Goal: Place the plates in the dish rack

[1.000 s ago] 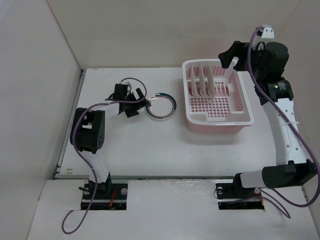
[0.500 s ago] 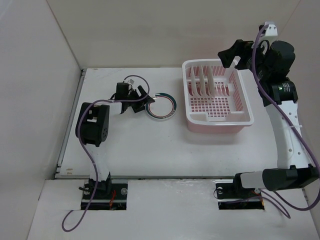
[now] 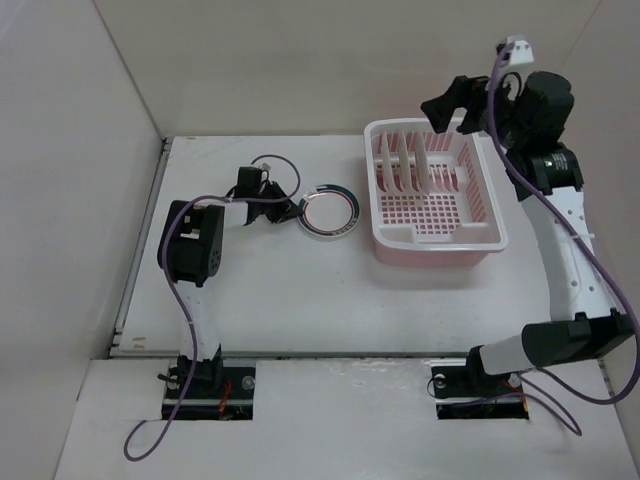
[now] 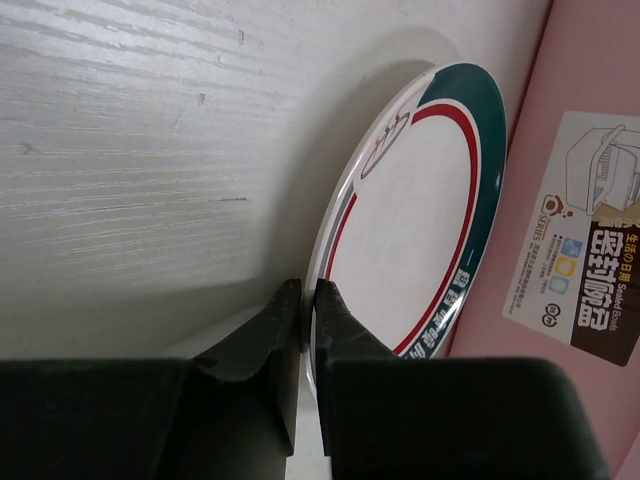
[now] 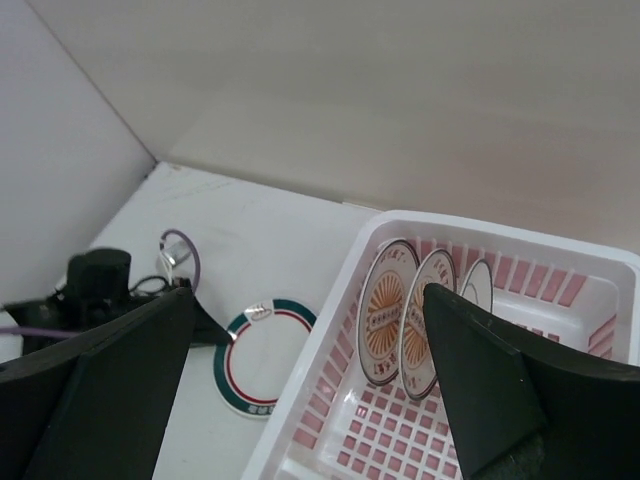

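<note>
A white plate with a dark green rim band (image 3: 328, 212) lies on the table just left of the dish rack (image 3: 440, 240). My left gripper (image 3: 293, 208) is shut on its left rim. In the left wrist view both jaws (image 4: 305, 300) pinch the plate's edge (image 4: 420, 210), with the pink rack wall (image 4: 590, 80) right behind it. Three plates stand upright in the rack: two with orange sunbursts (image 5: 385, 310) (image 5: 428, 330) and one with a thin ring (image 5: 478, 290). My right gripper (image 3: 450, 100) hangs open and empty, high above the rack's far side.
Walls enclose the table at the back and on both sides. The left arm's purple cable (image 3: 268, 162) loops over the table behind its wrist. The rack's front half (image 3: 440, 210) holds only gridded floor.
My left gripper slid right onto the plate's rim and closed on it. The right arm moved left above the rack, still open.
</note>
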